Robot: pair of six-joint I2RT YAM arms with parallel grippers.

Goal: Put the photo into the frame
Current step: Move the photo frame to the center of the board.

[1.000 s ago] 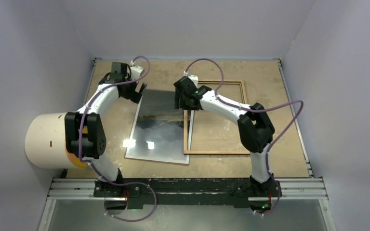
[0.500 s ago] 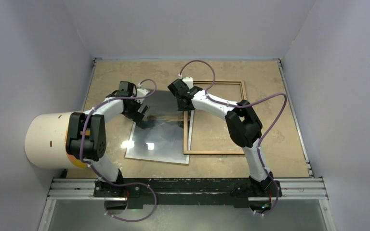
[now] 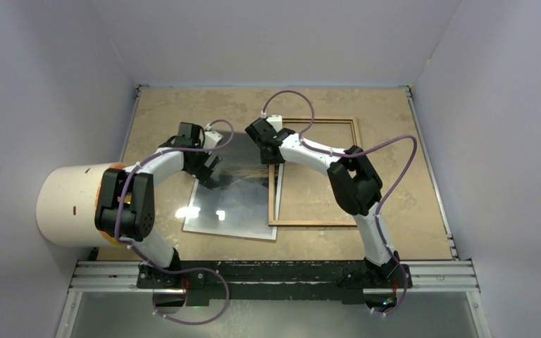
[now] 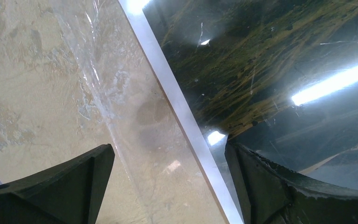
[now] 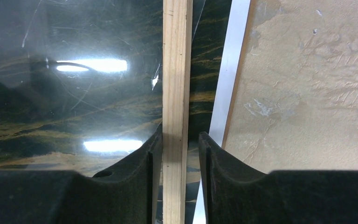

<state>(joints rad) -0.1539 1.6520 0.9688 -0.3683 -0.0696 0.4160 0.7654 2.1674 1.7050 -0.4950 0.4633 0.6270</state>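
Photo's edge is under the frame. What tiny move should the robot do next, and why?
Probably squeeze the right gripper on the frame rail and lift it slightly. Its fingers straddle that rail, and only one edge of the photo lies under it, so the photo needs room to slide in.

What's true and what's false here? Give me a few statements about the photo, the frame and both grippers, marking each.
1. The right gripper straddles a light wood rail of the thin rectangular frame. True.
2. The left gripper is shut on the glossy dark mountain photo. False: it is open wide over the photo's white-bordered edge.
3. One photo edge lies under that rail. True.
4. The photo sits fully inside the frame. False: most of it lies outside, left of the frame.
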